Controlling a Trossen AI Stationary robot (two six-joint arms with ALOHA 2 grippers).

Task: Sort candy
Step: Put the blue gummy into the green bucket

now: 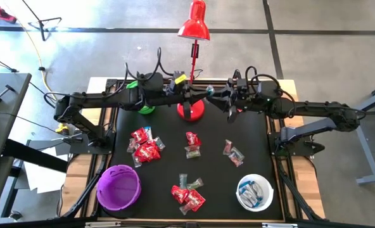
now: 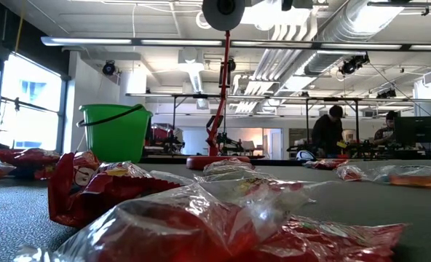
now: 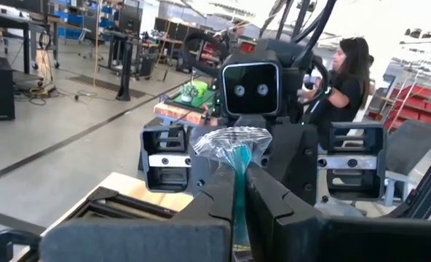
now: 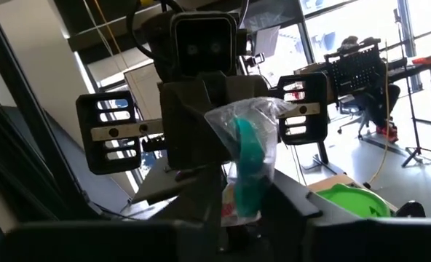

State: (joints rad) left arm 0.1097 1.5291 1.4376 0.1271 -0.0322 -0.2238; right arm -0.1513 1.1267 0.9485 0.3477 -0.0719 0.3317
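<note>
Above the bench's far edge, left end effector is clamping the clear-wrapped green candy upright (facing right end effector, fingers apart beside it).

We find no readable text anywhere. The red candy wrappers closest to the low camera carry white and yellow print, but we can't make out a single letter. Same for the red wrappers on the table from above: markings too small to read. The blue-and-white candy in the white bowl shows print we can't resolve either. The clear wrapper pinched in the left gripper has no lettering we can see. No labels, numbers or signs legible on the arms or in the room behind.
</note>
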